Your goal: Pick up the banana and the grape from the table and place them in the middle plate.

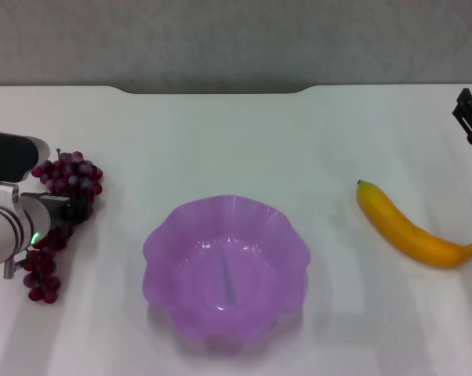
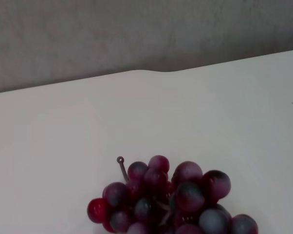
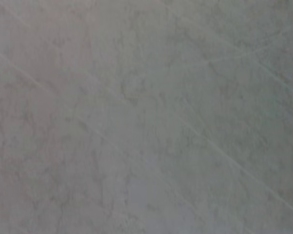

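Observation:
The grape [image 1: 63,184], a long bunch of dark red-purple berries, lies on the white table [image 1: 236,141] at the left. My left gripper [image 1: 68,210] is down over the bunch's middle and hides that part. In the left wrist view the bunch's upper end [image 2: 171,200] with its short stem fills the lower middle. The yellow-orange banana [image 1: 412,227] lies at the right, its dark stem tip pointing to the back. Between them stands the middle plate [image 1: 161,243], translucent purple with a wavy rim and nothing in it. My right gripper [image 1: 471,117] shows only as a black piece at the right edge, well behind the banana.
A grey wall [image 1: 236,39] runs behind the table's far edge. The right wrist view shows only a grey mottled surface [image 3: 146,117]. Bare tabletop lies between the plate and each fruit.

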Robot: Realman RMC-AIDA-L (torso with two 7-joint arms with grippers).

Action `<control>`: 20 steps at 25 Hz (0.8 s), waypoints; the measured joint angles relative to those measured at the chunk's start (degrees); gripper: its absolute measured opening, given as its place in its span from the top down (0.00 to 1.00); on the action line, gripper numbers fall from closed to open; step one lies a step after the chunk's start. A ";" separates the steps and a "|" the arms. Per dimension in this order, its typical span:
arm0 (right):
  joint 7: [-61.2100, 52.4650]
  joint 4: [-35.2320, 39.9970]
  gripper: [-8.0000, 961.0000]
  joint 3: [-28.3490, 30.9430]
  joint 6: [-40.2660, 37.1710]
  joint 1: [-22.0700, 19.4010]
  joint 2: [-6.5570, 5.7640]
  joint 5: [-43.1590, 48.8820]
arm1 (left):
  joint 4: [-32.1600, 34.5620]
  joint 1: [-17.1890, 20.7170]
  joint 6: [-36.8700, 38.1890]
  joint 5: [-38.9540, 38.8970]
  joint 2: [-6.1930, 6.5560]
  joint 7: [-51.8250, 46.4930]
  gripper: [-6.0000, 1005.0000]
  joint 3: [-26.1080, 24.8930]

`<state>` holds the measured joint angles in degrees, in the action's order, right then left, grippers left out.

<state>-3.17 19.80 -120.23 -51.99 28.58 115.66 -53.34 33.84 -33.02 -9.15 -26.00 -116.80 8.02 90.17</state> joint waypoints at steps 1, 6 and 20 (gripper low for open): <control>0.00 0.01 0.08 0.00 -0.02 -0.01 0.00 0.00 | 0.00 0.01 0.04 0.00 0.00 0.00 0.67 0.00; 0.00 0.06 0.08 0.00 -0.16 -0.11 0.00 0.00 | 0.00 0.10 0.57 -0.12 -0.01 0.00 0.71 0.00; 0.00 -0.08 0.08 0.00 -0.35 -0.08 0.00 0.00 | 0.09 0.40 2.04 -0.20 -0.10 -0.08 0.75 0.59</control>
<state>-3.17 19.71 -120.23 -52.33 28.50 115.66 -53.34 33.93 -32.62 -7.11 -26.20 -116.89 7.94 90.77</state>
